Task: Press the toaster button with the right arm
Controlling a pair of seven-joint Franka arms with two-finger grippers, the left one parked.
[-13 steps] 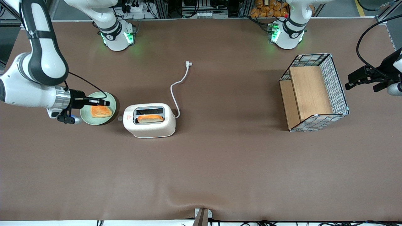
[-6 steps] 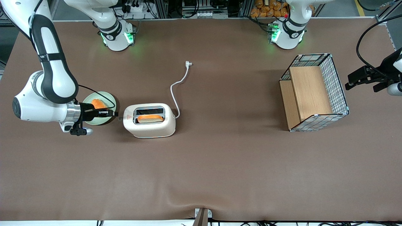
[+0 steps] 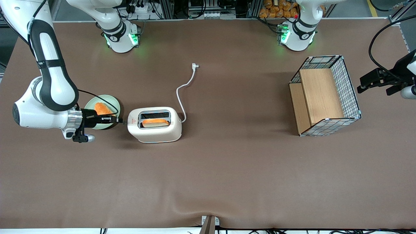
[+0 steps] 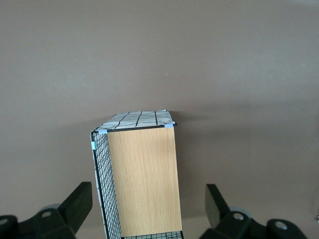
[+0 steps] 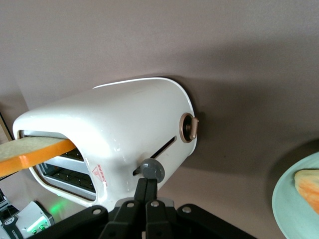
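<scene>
The cream-white toaster stands on the brown table with a slice of toast in the slot nearer the front camera. It also shows in the right wrist view. The grey button sticks out of its short end, at the end of a slot. My right arm reaches in slanting steeply down from the working arm's end. Its gripper is shut and empty, and its fingertips touch the button. The white cord trails from the toaster to its plug.
A pale green plate with a piece of toast lies under my gripper, beside the toaster. A wire basket with wooden panels stands toward the parked arm's end. Two white robot bases with green lights stand at the table's back edge.
My arm has swung nearer the front camera and toward the toaster. The gripper has left the spot over the plate's toast and come up to the toaster's short end. It has stayed shut.
</scene>
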